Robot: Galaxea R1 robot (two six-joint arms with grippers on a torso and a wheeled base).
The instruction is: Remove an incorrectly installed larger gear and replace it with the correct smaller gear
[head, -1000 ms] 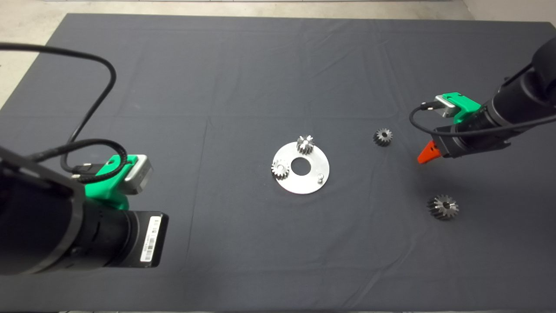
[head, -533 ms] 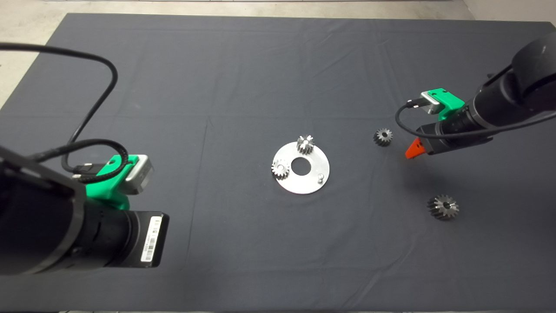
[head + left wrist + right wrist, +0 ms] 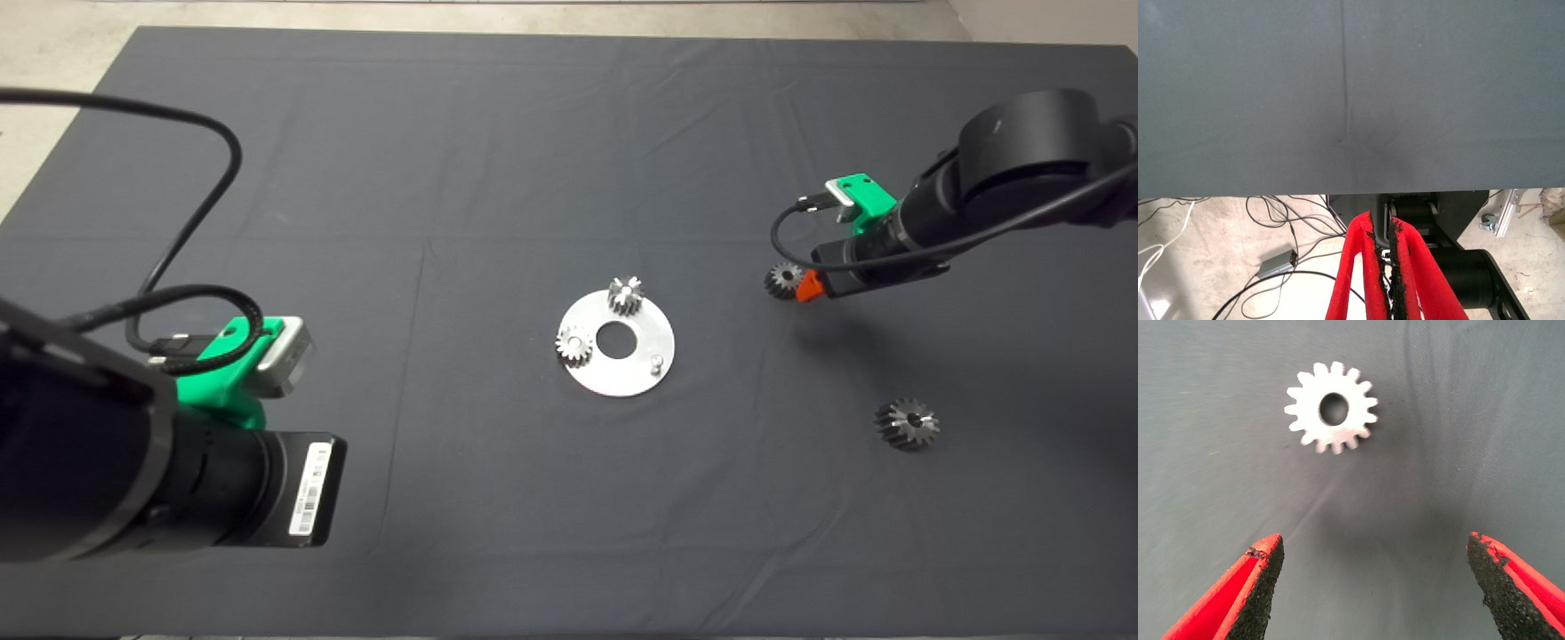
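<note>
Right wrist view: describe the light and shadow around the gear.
Right wrist view: the smaller gear glares pale, a soft dark shadow on the mat beside it, between the open fingers. Head view: the same gear looks dark.

A dark mat covers the table, lightly creased. Near its middle lies a round silver plate with a central hole. Off to the plate's right, the smaller gear lies flat on the cloth, its central hole facing up. Nearer the front edge and further right, well apart from it, the larger gear rests directly on the mat too.
</note>
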